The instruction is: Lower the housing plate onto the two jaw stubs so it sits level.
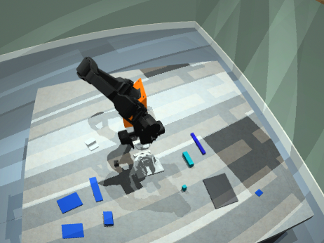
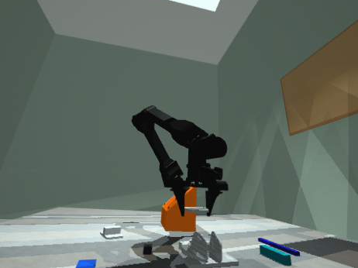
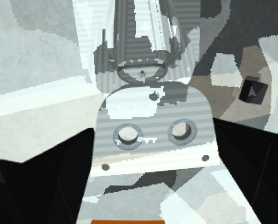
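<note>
The light grey housing plate point(image 1: 142, 146) point(image 2: 197, 209) point(image 3: 155, 115) spans my two fingers, near level. The wrist view shows its two round holes, small corner holes and rounded far edge. My gripper point(image 2: 196, 214) is shut on the plate by its sides, fingers wide apart. The two grey jaws point(image 2: 199, 249) stand side by side on their light base point(image 1: 158, 168) point(image 2: 231, 261) point(image 3: 87, 30). The plate hangs above the table, higher than the jaws and on the robot's side of them, with a gap between. The jaw stubs are too small to tell apart.
A small white bracket point(image 1: 92, 144) point(image 2: 111, 231) and a black block point(image 1: 116, 163) point(image 2: 147, 249) point(image 3: 252, 91) lie left of the base in the top and exterior views. A teal bar point(image 1: 188, 159) point(image 2: 275, 254) and a dark blue bar point(image 1: 198, 143) point(image 2: 279, 246) lie right. Blue pieces and a dark panel point(image 1: 220, 191) lie farther out.
</note>
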Available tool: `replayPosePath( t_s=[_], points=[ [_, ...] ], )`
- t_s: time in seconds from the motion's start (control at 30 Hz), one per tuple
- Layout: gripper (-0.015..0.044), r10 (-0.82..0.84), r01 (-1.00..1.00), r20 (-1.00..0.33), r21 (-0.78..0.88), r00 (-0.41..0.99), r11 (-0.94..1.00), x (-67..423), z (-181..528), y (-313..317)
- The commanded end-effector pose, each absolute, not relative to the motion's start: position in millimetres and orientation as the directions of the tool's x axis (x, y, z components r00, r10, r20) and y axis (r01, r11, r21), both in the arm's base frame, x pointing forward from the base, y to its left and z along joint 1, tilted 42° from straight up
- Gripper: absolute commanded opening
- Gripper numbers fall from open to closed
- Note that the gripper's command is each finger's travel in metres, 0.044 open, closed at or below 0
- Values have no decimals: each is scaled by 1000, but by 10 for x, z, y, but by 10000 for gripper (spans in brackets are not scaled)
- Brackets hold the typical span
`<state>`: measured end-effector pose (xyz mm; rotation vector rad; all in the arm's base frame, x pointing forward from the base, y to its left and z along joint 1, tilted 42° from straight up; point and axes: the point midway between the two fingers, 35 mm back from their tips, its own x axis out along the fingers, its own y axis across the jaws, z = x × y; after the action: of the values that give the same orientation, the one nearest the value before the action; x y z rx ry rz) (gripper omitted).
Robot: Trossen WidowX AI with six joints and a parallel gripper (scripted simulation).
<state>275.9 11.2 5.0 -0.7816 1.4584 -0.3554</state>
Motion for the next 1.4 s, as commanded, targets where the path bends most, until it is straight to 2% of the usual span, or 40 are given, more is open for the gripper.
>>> replayPosePath(
  t_s=[0.0,1.37],
  points=[
    [351,-659,-240,-743,-666,121,707,2762,55,104],
    [351,-658,-240,-743,-665,121,707,2813,-200,-114]
  ],
)
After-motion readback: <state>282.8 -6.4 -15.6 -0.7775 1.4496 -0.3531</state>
